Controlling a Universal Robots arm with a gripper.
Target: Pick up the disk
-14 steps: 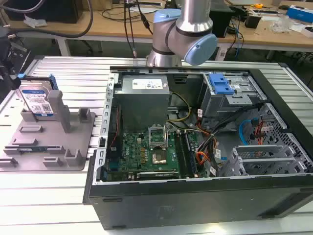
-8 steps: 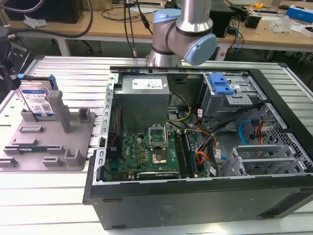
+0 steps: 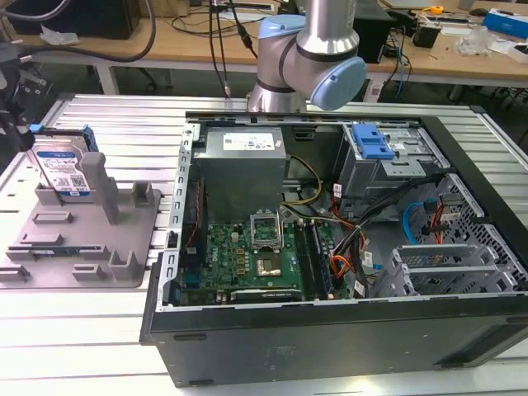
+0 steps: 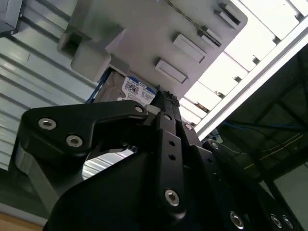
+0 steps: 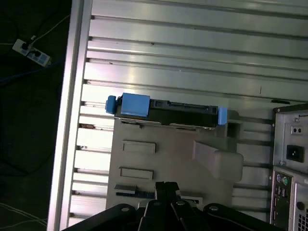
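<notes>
The disk (image 3: pixel 62 165) stands upright on its long edge in a slot at the back edge of the grey fixture (image 3: pixel 91 247). The fixture sits near the edge of the slatted metal table (image 3: pixel 107 115) on the exterior view's left, close beside the open computer case (image 3: pixel 330 346). In the first wrist view the disk (image 5: pixel 178 109) shows edge-on, a thin dark bar with a blue rail at each end. The gripper (image 5: pixel 166 185) hangs over the opposite edge of the fixture, apart from the disk, its tips pressed together and holding nothing. The disk is probably dense and quite stiff, so it will not bend in a grip. Its bare metal face and glossy label look smooth and may slide under light pressure. It is also likely sensitive to knocks, so it wants a firm, gentle hold. The best purchase seems to be across the two broad faces at the exposed upper edge, midway between the rails. The plastic rails themselves could flex.
</notes>
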